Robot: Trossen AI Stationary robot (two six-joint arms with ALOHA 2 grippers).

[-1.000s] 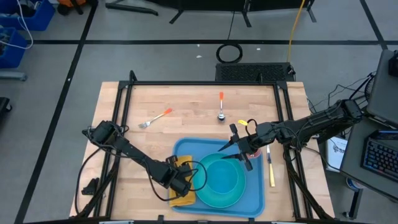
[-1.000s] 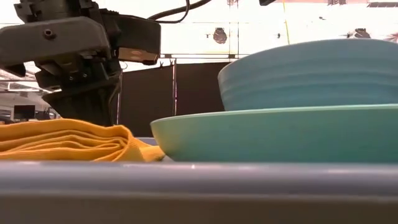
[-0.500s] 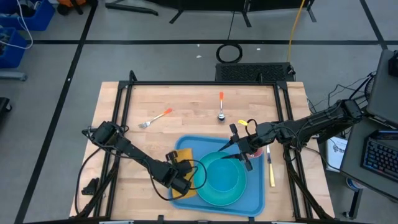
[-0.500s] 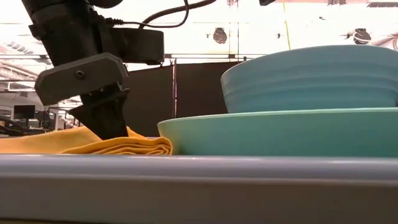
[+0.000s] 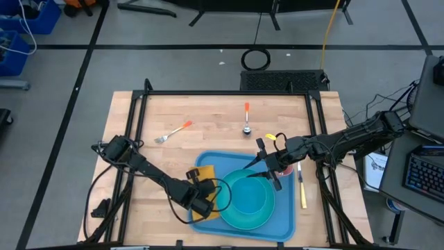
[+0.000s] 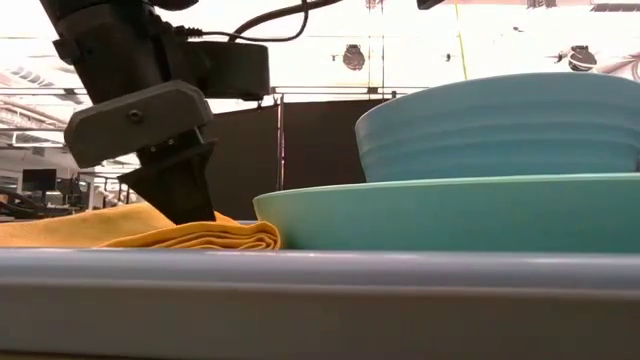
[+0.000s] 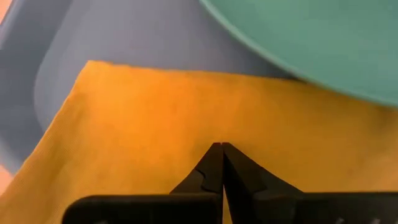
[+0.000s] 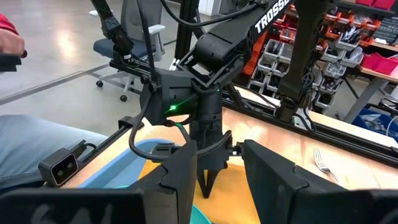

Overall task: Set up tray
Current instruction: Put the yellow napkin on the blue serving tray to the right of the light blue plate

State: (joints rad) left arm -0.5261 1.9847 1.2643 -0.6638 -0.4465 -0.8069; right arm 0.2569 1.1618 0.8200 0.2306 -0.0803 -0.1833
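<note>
Lying near the front edge of the wooden table point(image 5: 208, 111), the tray point(image 5: 284, 226) carries a plate point(image 5: 239, 215), a bowl point(image 5: 250, 196) and a yellow napkin point(image 5: 203, 217). The left gripper point(image 7: 221, 147), fingers pinched together, presses its tips on the napkin. The right gripper point(image 5: 267, 171) hangs parted and empty over the tray's far right side. A fork point(image 5: 173, 132) lies on the table, far left of the tray; grey floor surrounds it.

The tray point(image 5: 284, 221) is blue. On it sit a teal plate point(image 5: 244, 215) and a plain yellow-orange napkin point(image 5: 208, 210). The table point(image 5: 208, 111) is pale wood.
</note>
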